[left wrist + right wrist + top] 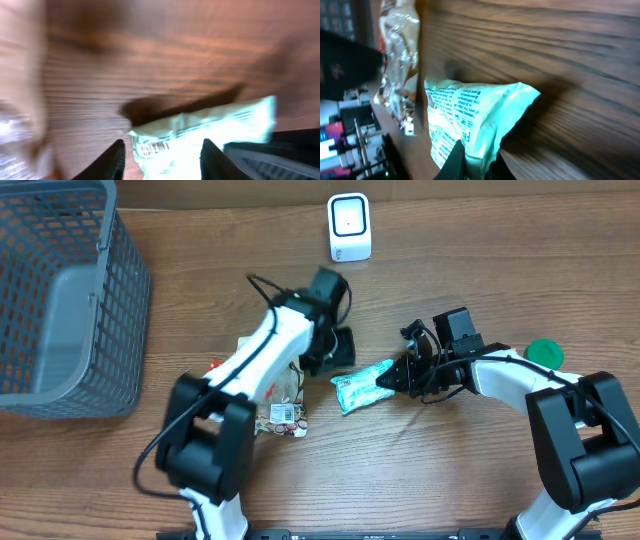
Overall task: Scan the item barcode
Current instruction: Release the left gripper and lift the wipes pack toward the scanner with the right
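The item, a pale teal snack packet (358,390), lies mid-table between the two arms. My right gripper (392,378) is shut on its right end; in the right wrist view the fingers (477,152) pinch the packet's (470,110) sealed edge. My left gripper (340,355) hovers at the packet's left end with its jaws apart. In the left wrist view, the gripper (163,142) frames the packet (215,122), whose barcode (154,147) faces up. The white scanner (349,227) stands at the back centre, away from both grippers.
A grey wire basket (60,300) fills the back left corner. A crinkled clear snack packet lies under the left arm, also seen as a crinkled clear packet (397,50) in the right wrist view. A green round lid (546,352) sits behind the right arm.
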Robot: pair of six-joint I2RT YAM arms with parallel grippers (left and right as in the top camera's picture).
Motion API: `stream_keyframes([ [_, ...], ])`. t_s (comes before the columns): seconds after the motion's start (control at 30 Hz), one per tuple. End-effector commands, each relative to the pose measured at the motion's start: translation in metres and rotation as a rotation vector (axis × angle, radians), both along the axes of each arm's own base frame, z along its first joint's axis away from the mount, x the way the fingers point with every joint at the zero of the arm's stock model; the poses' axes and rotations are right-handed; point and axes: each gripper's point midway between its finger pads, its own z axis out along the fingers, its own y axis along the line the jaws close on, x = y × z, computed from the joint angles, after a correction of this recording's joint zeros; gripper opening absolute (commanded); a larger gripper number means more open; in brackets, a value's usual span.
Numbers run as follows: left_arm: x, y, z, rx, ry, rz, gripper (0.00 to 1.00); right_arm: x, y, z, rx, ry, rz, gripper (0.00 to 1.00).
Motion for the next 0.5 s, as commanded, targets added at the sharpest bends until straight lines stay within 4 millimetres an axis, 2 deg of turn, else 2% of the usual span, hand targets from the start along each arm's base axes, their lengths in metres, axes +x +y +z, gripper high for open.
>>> stream_keyframes([
  [0.0, 0.036, 0.033, 0.067, 0.089, -0.212, 0.044, 0.45, -0.006, 0.011, 0.014, 0.089, -0.092, 0.119, 0.04],
  [0.1, 0.048, 0.067, 0.096, 0.143, -0.262, 0.100, 0.51, -0.001, 0.008, 0.018, 0.058, -0.130, 0.109, 0.04],
  [0.17, 0.054, 0.085, 0.105, 0.165, -0.276, 0.131, 0.56, 0.003, 0.006, 0.022, 0.037, -0.160, 0.100, 0.04],
  [0.2, 0.059, 0.105, 0.110, 0.179, -0.281, 0.161, 0.61, 0.007, 0.004, 0.031, 0.024, -0.196, 0.090, 0.04],
  [0.33, 0.065, 0.149, 0.110, 0.200, -0.274, 0.245, 0.76, 0.016, -0.001, 0.056, -0.013, -0.310, 0.076, 0.04],
  [0.47, 0.067, 0.189, 0.110, 0.214, -0.263, 0.341, 0.82, 0.029, -0.016, 0.073, -0.111, -0.405, 0.011, 0.04],
])
